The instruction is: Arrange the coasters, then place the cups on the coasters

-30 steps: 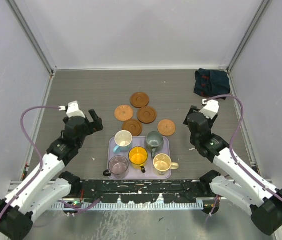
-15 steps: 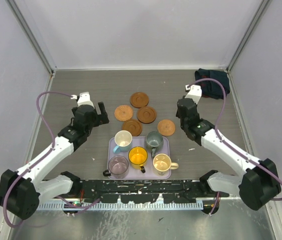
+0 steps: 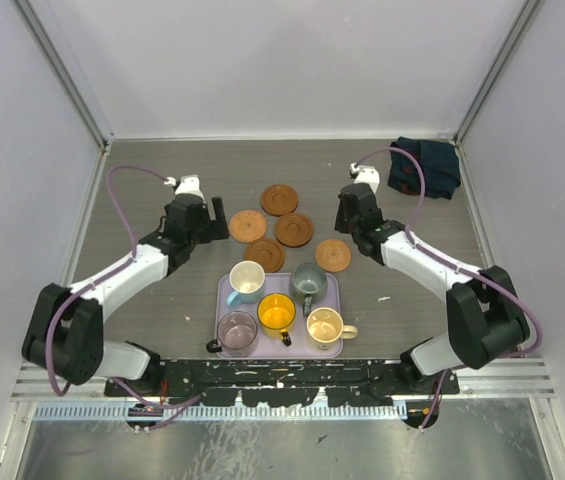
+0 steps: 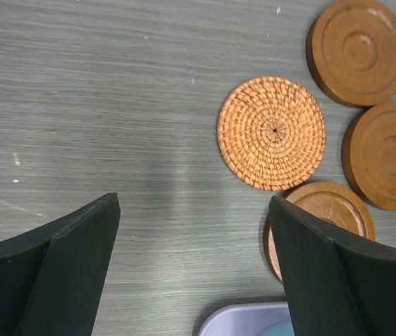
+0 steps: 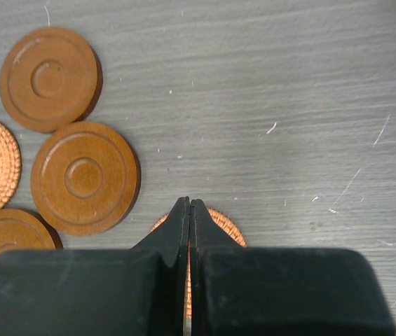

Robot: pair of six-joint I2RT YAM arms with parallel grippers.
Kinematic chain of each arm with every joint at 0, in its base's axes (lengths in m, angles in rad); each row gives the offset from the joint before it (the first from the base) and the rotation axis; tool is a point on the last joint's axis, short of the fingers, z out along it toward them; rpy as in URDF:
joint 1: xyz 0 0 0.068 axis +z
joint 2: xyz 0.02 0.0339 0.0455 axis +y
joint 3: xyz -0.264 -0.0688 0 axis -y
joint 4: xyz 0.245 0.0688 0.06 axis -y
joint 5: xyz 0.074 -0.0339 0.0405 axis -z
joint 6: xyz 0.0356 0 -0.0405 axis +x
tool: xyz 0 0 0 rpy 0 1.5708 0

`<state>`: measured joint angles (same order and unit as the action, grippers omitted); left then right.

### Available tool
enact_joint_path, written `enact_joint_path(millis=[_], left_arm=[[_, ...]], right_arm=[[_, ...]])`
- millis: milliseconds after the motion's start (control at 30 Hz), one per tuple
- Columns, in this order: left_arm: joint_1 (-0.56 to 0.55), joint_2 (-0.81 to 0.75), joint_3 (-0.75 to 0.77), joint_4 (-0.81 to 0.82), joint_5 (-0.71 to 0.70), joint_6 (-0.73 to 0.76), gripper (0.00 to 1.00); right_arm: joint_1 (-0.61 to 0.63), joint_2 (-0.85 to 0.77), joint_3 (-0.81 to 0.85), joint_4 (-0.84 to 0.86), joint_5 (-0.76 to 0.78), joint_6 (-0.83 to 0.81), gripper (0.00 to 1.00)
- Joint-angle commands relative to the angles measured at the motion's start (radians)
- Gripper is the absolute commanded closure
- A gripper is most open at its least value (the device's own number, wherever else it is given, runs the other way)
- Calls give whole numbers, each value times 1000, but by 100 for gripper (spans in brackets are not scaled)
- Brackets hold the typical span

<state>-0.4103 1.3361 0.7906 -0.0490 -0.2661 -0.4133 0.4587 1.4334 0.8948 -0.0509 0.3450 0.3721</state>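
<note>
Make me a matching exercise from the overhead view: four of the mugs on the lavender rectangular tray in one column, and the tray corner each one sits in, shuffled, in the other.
Column one:
1. light blue mug with white inside
2. grey-green mug
3. translucent purple-grey mug
4. cream-yellow mug

Column two, corners of the lavender rectangular tray, where near means toward the arm bases:
A. near right corner
B. far left corner
C. near left corner
D. far right corner

Pairs: 1-B, 2-D, 3-C, 4-A.
</note>
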Motion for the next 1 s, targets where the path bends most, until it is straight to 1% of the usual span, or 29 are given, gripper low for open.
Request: enact_joint_path(millis=[0, 67, 167, 500, 633, 967], left_arm=[[4, 65, 47, 86, 78, 19, 15], [4, 91, 56, 102, 96, 21, 16], [4, 125, 77, 109, 132, 22, 14], [4, 220, 154, 161, 163, 69, 13], [4, 259, 215, 148, 194, 77, 13], [4, 310, 232, 192, 271, 49, 13]], right_arm=[[-14, 4, 21, 25, -89, 46, 99], [-14, 11, 16, 47, -154, 40, 99], [-14, 48, 40, 68, -264, 28, 99], [-12, 256, 133, 135, -521, 76, 99], [2, 306, 169, 143, -542, 79, 99], [20, 333, 171, 136, -542, 72, 99]])
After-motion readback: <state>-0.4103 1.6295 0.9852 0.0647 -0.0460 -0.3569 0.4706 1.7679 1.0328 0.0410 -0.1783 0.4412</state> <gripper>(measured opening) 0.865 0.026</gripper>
